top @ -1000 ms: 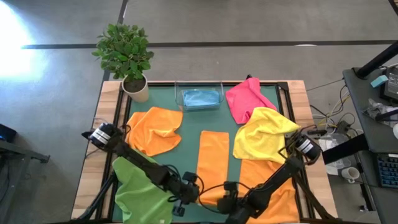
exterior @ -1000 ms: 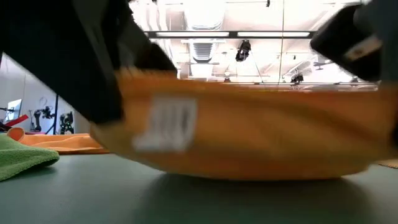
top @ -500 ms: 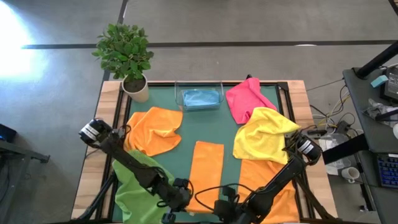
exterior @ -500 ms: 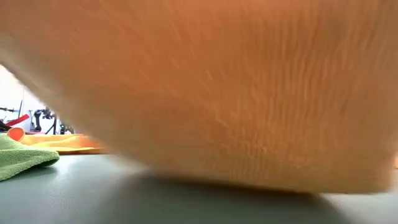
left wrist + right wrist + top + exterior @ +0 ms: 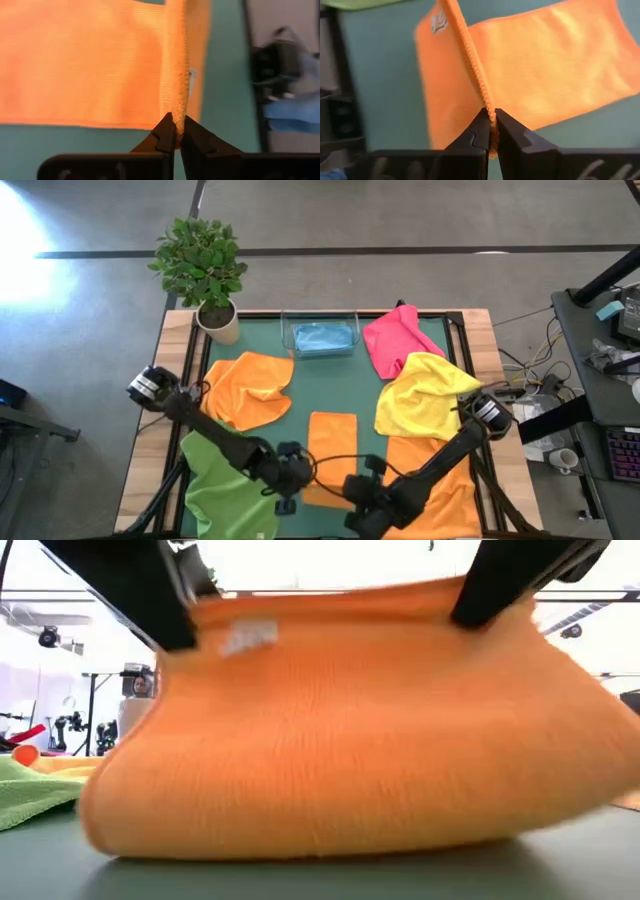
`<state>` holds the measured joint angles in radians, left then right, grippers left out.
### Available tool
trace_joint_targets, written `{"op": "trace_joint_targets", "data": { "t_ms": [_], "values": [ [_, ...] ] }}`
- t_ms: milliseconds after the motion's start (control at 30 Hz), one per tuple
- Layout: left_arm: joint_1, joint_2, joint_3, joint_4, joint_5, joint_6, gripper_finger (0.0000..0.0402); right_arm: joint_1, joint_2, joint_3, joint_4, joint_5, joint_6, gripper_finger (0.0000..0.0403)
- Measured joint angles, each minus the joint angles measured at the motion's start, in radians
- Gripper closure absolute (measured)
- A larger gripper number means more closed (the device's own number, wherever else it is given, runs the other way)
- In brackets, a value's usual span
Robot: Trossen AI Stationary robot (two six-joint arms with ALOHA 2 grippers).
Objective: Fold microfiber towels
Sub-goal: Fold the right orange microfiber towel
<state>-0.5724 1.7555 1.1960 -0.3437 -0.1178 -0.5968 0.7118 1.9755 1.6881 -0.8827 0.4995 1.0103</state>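
- Two grippers clamp one orange towel [image 5: 331, 452] at lower centre of the high view: left gripper [image 5: 290, 480] and right gripper [image 5: 358, 488], each pinching a near corner.
- Compared with the previous frame, the towel's visible strip on the green mat [image 5: 310, 380] is shorter; the lifted edge has travelled toward the far end.
- In the low view the towel [image 5: 340, 740] now hangs as a doubled arch, white label at upper left.
- Both wrist views show the fuzzy hem nipped between closed fingers [image 5: 167, 135].
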Motion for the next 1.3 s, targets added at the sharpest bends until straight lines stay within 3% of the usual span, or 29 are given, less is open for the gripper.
{"op": "trace_joint_targets", "data": {
  "t_ms": [400,733,1300],
  "values": [
    [0.171,-0.035,-0.016,-0.118,-0.024,0.001,0.0400,-0.144,-0.002,-0.033,-0.178,0.003,-0.017,0.0392],
    [0.292,-0.035,-0.025,-0.143,-0.025,0.009,0.0400,-0.253,-0.002,-0.097,-0.191,0.003,-0.112,0.0392],
    [0.382,-0.035,-0.024,-0.163,-0.023,0.063,0.0400,-0.380,-0.003,-0.120,-0.212,-0.006,-0.288,0.0392]
  ]
}}
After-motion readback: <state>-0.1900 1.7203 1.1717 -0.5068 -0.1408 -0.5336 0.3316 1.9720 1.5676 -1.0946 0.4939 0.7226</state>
